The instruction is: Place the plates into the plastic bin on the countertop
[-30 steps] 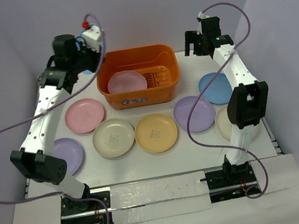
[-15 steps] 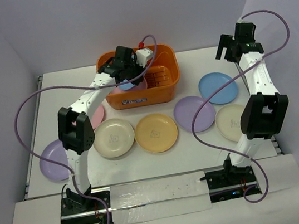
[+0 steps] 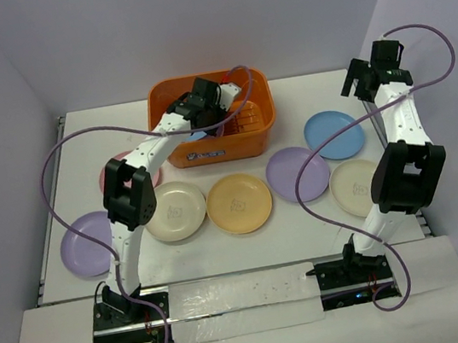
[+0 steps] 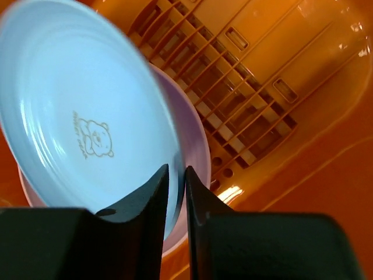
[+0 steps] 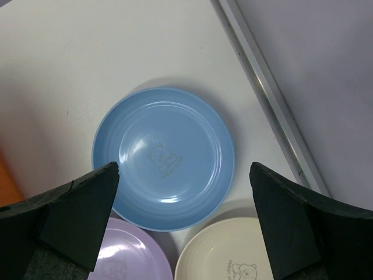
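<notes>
My left gripper (image 3: 203, 113) is inside the orange plastic bin (image 3: 249, 78), shut on the rim of a pale blue plate (image 4: 81, 116) that it holds tilted. In the left wrist view the gripper (image 4: 176, 170) has this plate just above a pink plate (image 4: 197, 146) lying on the bin's slotted floor (image 4: 245, 87). My right gripper (image 3: 374, 72) is open and empty, high over a darker blue plate (image 3: 335, 134) on the white countertop (image 3: 303, 91). In the right wrist view that gripper (image 5: 183, 169) frames the blue plate (image 5: 163, 157).
Plates lie in a row in front of the bin: lavender (image 3: 84, 243), pink (image 3: 150, 173) partly behind the left arm, cream (image 3: 174, 210), yellow-orange (image 3: 239, 203), lavender (image 3: 298, 172) and cream (image 3: 354, 187). Walls stand close on three sides.
My left arm swung from the back left into the bin, carrying the pale blue plate down over the pink one. My right gripper moved right, over the blue plate.
</notes>
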